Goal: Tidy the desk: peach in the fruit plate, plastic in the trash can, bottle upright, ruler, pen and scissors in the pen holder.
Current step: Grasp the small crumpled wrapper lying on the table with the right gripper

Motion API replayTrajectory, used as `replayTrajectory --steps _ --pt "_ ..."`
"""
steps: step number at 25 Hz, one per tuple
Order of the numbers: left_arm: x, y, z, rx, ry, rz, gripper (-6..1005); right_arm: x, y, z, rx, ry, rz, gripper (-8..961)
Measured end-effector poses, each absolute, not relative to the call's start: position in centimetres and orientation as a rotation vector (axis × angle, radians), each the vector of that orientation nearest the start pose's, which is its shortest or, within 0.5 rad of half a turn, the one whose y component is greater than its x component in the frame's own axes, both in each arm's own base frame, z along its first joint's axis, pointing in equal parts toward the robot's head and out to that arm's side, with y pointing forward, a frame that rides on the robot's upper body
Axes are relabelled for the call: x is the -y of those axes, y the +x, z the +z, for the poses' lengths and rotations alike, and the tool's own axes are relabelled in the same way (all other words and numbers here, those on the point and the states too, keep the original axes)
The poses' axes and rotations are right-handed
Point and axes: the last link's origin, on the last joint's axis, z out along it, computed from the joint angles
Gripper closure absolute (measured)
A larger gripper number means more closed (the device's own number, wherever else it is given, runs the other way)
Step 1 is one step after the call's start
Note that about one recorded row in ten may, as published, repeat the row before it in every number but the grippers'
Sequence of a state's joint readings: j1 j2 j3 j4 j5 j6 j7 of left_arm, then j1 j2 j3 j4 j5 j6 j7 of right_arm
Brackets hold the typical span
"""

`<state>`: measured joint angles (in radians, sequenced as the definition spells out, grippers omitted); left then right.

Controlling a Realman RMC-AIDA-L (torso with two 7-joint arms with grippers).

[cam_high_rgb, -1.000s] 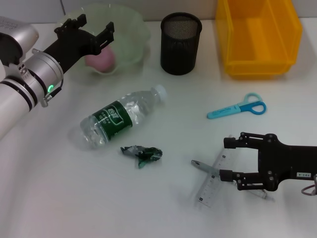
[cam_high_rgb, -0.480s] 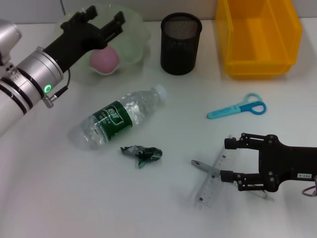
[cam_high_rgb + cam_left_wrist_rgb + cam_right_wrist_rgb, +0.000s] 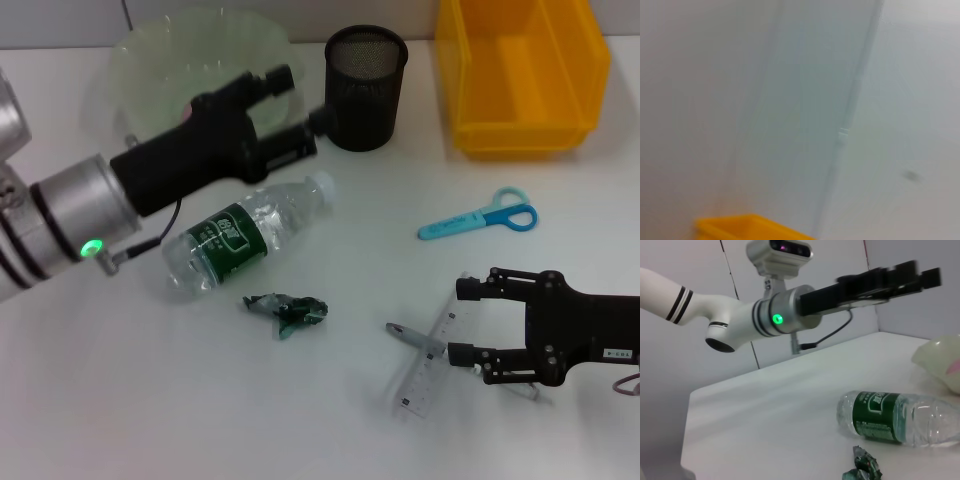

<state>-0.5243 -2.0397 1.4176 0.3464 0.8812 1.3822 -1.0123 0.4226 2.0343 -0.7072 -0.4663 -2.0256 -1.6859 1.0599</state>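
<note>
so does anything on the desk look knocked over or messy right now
Yes. The bottle lies on its side mid-desk, with crumpled plastic just in front of it. The scissors lie loose near the yellow bin, and the ruler sits askew by the right gripper.

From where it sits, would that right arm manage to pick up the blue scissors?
Probably yes. The right end effector sits open beside the ruler and pen, and the scissors lie just beyond it on bare table, with nothing standing between them.
</note>
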Motion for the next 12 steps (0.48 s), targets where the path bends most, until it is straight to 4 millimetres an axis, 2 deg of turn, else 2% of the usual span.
replayTrajectory --steps 2,3,12 --pt "-32.2 -22.6 -3.4 0.465 -2.543 -1.198 186 -26.4 30.1 -1.7 -0.481 -2.853 0.756 152" --pt "-32.2 -22.6 -3.4 0.465 -2.543 -1.198 186 -26.4 30.1 -1.6 -0.48 -2.853 0.754 152" --pt "-28.1 -24.4 -3.6 0.409 -2.787 -1.142 186 -26.6 30.2 -1.3 -0.471 -2.853 0.745 152"
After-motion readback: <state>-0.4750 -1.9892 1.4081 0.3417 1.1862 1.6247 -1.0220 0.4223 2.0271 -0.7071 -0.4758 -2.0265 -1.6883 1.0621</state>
